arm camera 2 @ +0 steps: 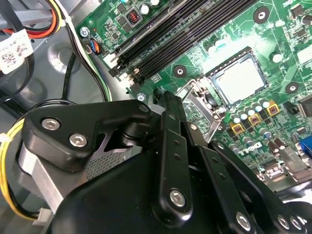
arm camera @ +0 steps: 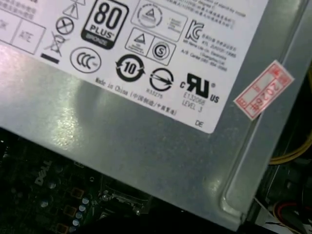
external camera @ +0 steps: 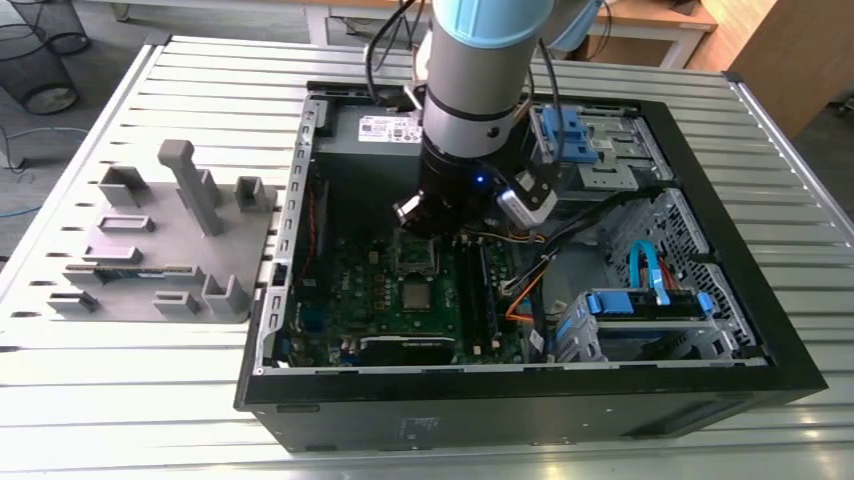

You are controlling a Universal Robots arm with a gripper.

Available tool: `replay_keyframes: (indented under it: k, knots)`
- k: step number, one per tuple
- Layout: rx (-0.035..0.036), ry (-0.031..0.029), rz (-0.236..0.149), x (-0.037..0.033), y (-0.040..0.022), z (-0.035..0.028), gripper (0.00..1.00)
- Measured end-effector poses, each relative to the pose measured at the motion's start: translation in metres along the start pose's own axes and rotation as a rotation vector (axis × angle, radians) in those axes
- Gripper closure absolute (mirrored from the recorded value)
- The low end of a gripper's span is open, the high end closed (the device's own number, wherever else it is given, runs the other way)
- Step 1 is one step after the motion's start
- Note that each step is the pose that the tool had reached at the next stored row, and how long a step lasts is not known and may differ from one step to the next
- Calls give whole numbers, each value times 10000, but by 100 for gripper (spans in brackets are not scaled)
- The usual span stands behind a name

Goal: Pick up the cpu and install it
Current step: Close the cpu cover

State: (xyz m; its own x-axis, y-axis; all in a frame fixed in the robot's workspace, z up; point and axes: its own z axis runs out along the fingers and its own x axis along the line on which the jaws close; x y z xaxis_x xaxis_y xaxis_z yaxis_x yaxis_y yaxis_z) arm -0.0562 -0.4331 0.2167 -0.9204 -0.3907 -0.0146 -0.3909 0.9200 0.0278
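The arm is reaching down into the open computer case [external camera: 534, 395], which is lying on the slatted metal table [external camera: 134, 400]. Its gripper [external camera: 430, 232] is hanging low over the green motherboard [external camera: 367, 300], close to the case's far wall where the grey power supply [external camera: 380, 125] is sitting. From where I am standing I can tell that the gripper is clenched.

The cpu [external camera: 418, 296] is not in its grasp. It is lying flat in its socket on the board with its dull silver top facing up. In the second wrist view the cpu [arm camera 2: 239, 80] is showing just past the gripper [arm camera 2: 168, 100], near it but not touching. The silver hinged frame [arm camera 2: 197, 105] is standing tilted up between the two, so the chip is lying uncovered.

The long black memory slots [arm camera 2: 195, 34] are running alongside the socket, on the exterior view's right of it.

In the first wrist view the power supply [arm camera: 146, 141] is looming close, with its white label sheet [arm camera: 146, 44] facing the camera.

A grey parts fixture [external camera: 160, 250] is resting on the table at the exterior view's left, right beside the case.
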Motion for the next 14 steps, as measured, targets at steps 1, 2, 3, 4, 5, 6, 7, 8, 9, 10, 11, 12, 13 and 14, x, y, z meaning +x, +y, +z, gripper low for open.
replay_keyframes:
  k: [1, 2, 3, 4, 5, 6, 7, 8, 9, 10, 11, 12, 13, 14]
  knots:
    - [-4, -2, 0, 1, -3, -12, 89]
    - [-8, -4, 0, 2, -6, -24, 89]
    - [-11, -5, 0, 4, -9, -36, 89]
    - [-16, -7, 0, 5, -12, -47, 89]
    - [-22, -10, 0, 6, -15, -60, 89]
    - [-27, -12, 0, 7, -18, -70, 89]
    - [-33, -14, 0, 8, -21, -82, 89]
    - [-41, -18, 0, 10, -23, -93, 89]
    - [-50, -22, 0, 11, -27, -105, 89]
    - [-61, -26, 0, 13, -31, -118, 89]
    - [-70, -30, 0, 15, -35, -131, 89]
    - [-80, -34, 0, 16, -39, -144, 89]
    - [-90, -39, 1, 18, -43, -154, 89]
    - [-100, -43, 1, 19, -45, -159, 89]
